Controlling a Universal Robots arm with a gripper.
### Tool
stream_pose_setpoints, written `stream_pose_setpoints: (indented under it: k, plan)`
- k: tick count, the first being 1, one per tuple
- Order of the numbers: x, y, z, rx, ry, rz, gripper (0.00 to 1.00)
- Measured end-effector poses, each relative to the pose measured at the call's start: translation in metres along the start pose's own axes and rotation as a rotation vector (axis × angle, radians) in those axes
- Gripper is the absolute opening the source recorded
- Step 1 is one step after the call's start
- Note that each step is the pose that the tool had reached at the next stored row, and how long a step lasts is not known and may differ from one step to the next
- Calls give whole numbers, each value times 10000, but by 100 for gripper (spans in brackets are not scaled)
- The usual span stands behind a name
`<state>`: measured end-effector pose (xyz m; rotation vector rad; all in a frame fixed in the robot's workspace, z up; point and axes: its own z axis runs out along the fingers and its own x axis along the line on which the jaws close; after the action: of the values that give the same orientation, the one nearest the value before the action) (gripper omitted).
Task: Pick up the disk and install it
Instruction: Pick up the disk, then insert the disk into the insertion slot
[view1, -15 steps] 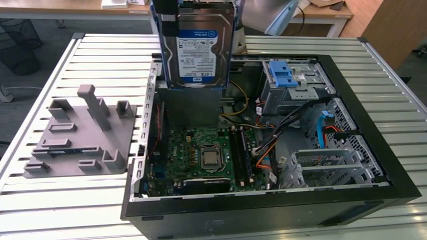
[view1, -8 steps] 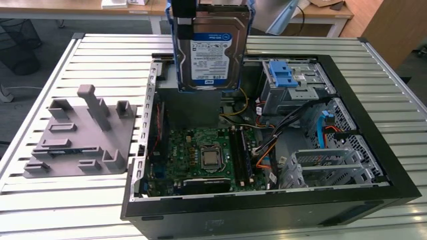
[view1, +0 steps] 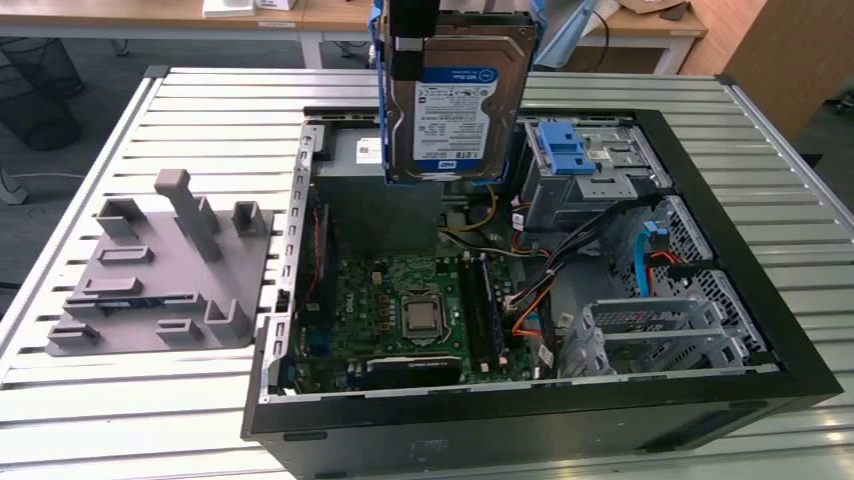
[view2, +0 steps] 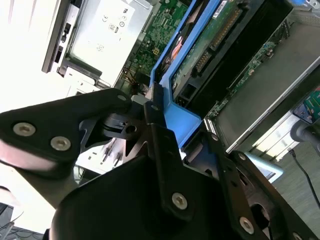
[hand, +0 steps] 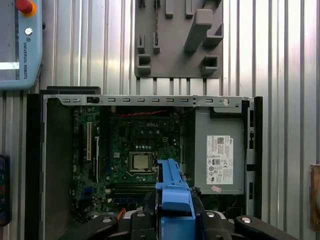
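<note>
The disk (view1: 457, 100) is held upright above the open computer case (view1: 534, 425) on the table (view1: 200, 110). It is grasped, apparently by its blue rails, in the pincer (view2: 172, 120).

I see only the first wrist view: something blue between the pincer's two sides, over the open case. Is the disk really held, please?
Observer: Yes. In the exterior view the disk hangs upright over the open case.
Operator: Where does the pincer hold it?
Observer: In the second wrist view the pincer is shut on the blue carrier rail at the disk's end.
Operator: Is it already installed?
Observer: No. In the exterior view it hangs beside the drive cage with the blue latch, on the exterior view's left of it.
</note>
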<state>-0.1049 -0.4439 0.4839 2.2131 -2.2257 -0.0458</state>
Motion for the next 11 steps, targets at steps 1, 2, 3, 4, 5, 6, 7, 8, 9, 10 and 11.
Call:
stream_pose_setpoints:
  k: [1, 2, 3, 4, 5, 6, 7, 8, 9, 10, 11]
  plan:
    - [0, 0, 0, 0, 0, 1, 36]
    - [0, 0, 0, 0, 0, 2, 36]
    - [0, 0, 0, 0, 0, 2, 36]
    - [0, -1, 0, 0, 0, 2, 36]
    - [0, -1, 0, 0, 0, 1, 36]
    - [0, -2, 0, 0, 0, 1, 36]
    - [0, -2, 0, 0, 0, 1, 36]
    - [0, -2, 0, 0, 0, 2, 36]
    - [0, -3, 0, 0, 0, 1, 36]
    - [0, -5, 0, 0, 0, 1, 36]
    - [1, -7, 0, 0, 0, 1, 36]
